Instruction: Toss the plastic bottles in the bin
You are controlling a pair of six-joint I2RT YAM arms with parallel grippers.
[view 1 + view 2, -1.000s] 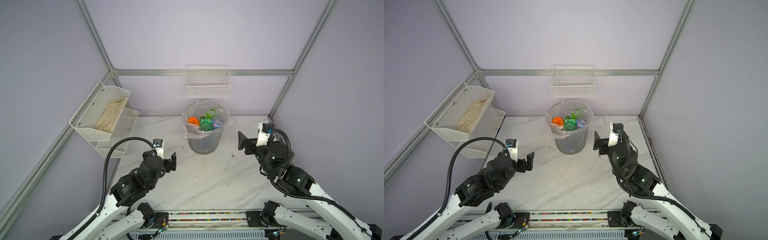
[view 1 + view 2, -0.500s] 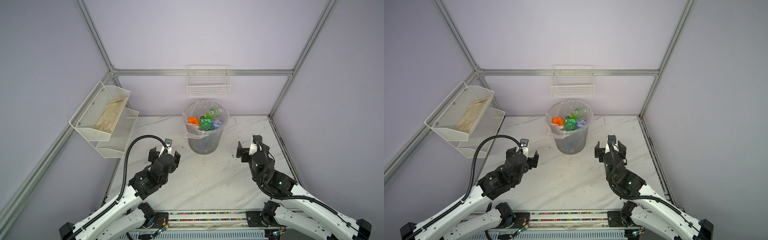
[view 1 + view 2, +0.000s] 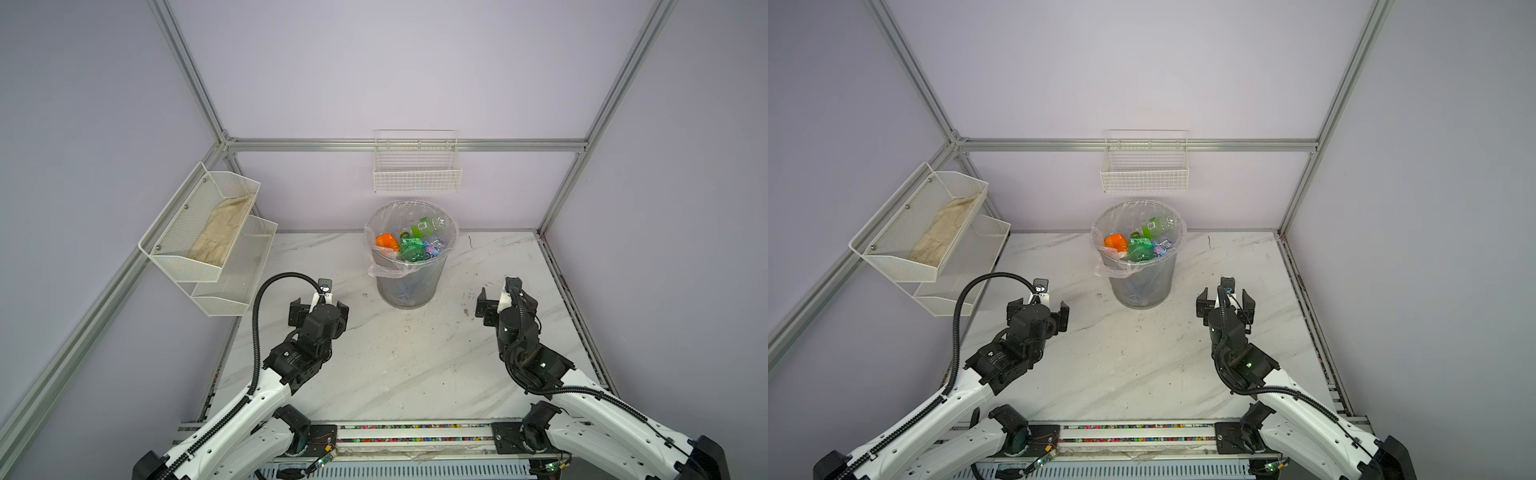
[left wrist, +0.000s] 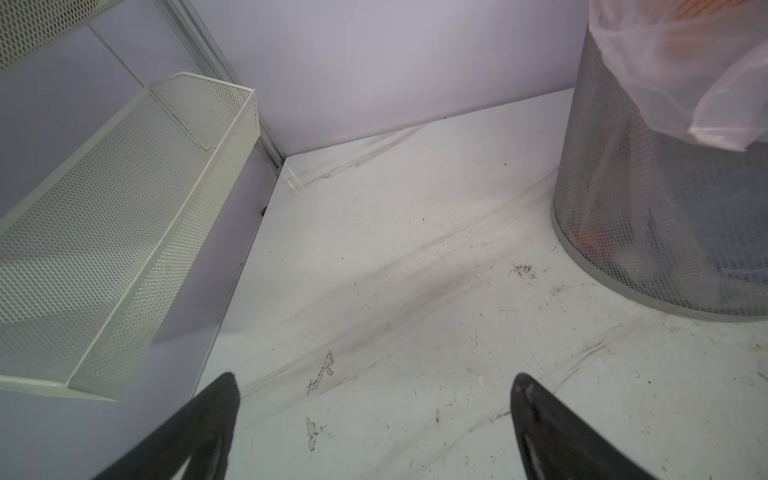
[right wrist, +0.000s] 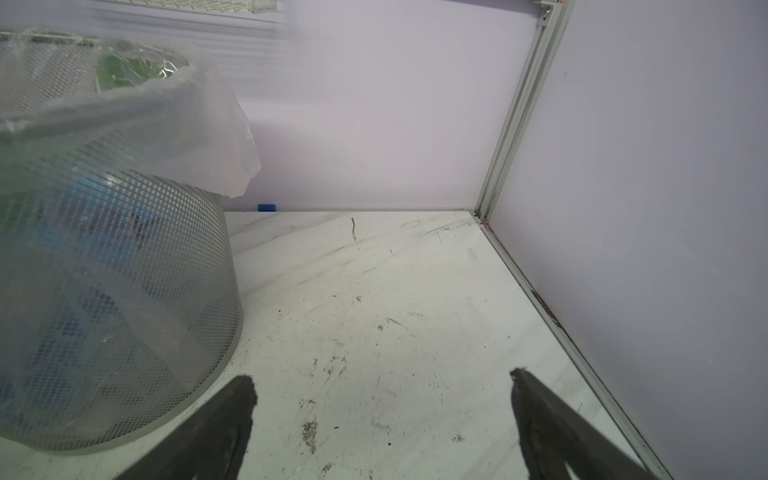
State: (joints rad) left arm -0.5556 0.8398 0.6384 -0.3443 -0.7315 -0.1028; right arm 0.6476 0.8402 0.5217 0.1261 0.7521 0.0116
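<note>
On the left wall a two-tier white mesh shelf is holding a beige cloth in its upper tray, and near it the left gripper is hovering over the marble table, jaws spread wide with nothing between them. In the middle, near the back wall, the bin is standing upright, lined with a clear bag. The plastic bottles are lying heaped inside it, and a white wire basket is hanging on the wall above. To the right the right gripper is hovering apart from the bin, jaws wide and holding nothing, and a small blue piece is lying at the foot of the back wall.
</note>
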